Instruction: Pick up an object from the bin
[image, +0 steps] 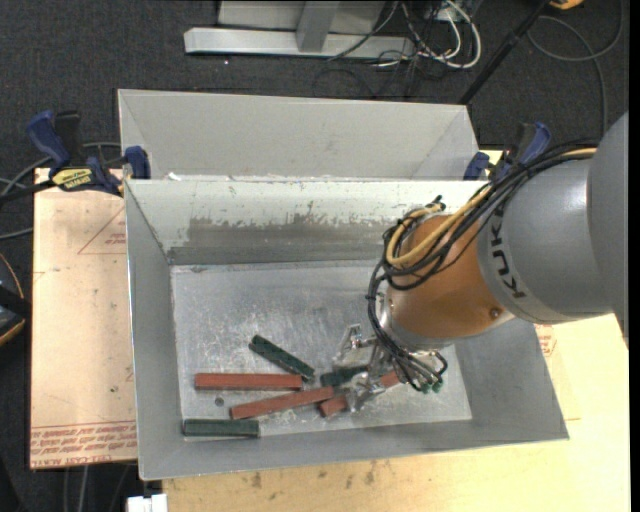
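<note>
Gripper (361, 383) is low in the bin (150, 330), front right of the floor, at the right end of a loose cluster of bars. Open or closed: cannot tell, since the orange wrist cover (440, 280) and cables hide most of it. Nothing can be confirmed as held.

Farther left of the gripper: lower red-brown bar (285, 403).
- Long, thin and flat-sided.
- Long axis runs roughly left to right, with the right end tilted slightly towards the back wall.
- The right end comes near the gripper. Contact is not clear.
- A short red-brown stub (333, 407) lies at that end. Hard to say whether it is a separate piece or part of the bar.

Short dark green piece (336, 377) lies just left of the gripper. Its right end is lost under the metal parts.

Further out:
- Upper red-brown bar (248, 381) is nearly level, just behind the lower one.
- Dark green bar (280, 357) slants from back-left down to front-right, with its lower end near the upper red-brown bar's right end.
- Second dark green bar (220, 428) lies level at the front left, apart from the others.

The arm (560, 250) enters from the right and covers the bin's right wall.
</note>
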